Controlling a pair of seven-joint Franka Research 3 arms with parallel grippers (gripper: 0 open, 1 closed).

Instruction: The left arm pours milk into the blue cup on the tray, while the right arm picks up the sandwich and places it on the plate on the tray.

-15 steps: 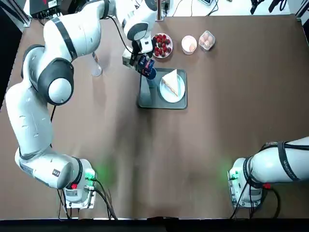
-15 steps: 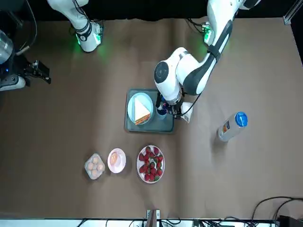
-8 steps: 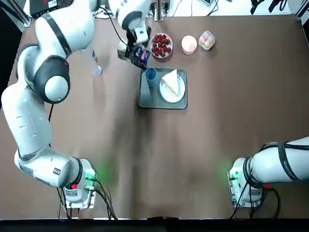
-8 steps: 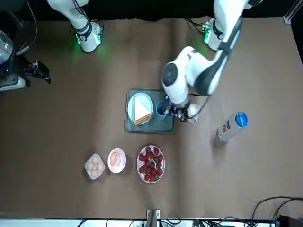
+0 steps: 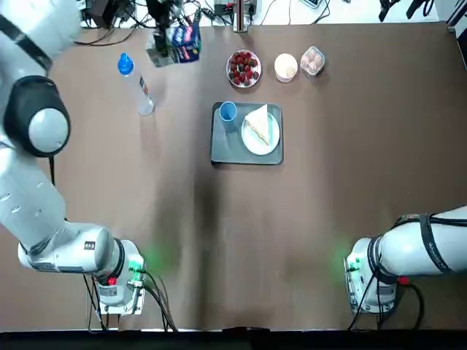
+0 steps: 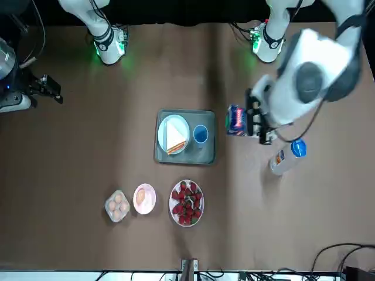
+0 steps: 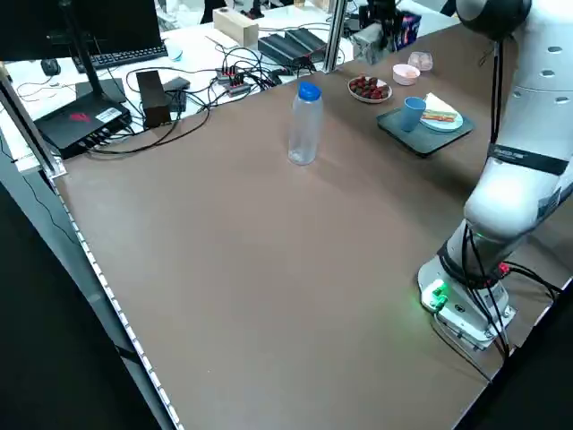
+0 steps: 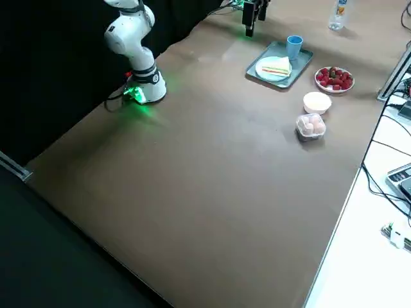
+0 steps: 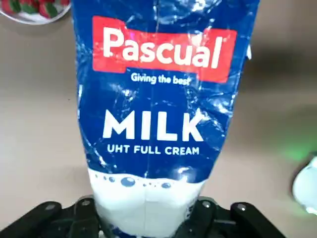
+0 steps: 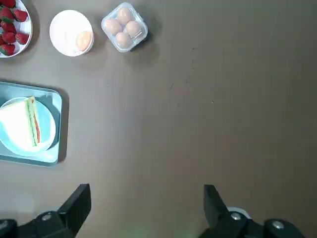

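- Blue milk carton (image 6: 237,120) sits gripped in the left gripper (image 6: 253,122), beside the tray (image 6: 184,157).
- Keep it upright; set it on bare tabletop.
- Right gripper (image 10: 146,208) is parked, jaws open.
- Sandwich (image 5: 259,125) lies on the plate (image 5: 263,146); blue cup (image 5: 228,111) beside.

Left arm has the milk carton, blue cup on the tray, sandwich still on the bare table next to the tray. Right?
Not quite. The sandwich is not on the table: it lies on the plate on the tray, beside the blue cup, as the top view shows. The rest holds: the left gripper has the milk carton, away from the tray.
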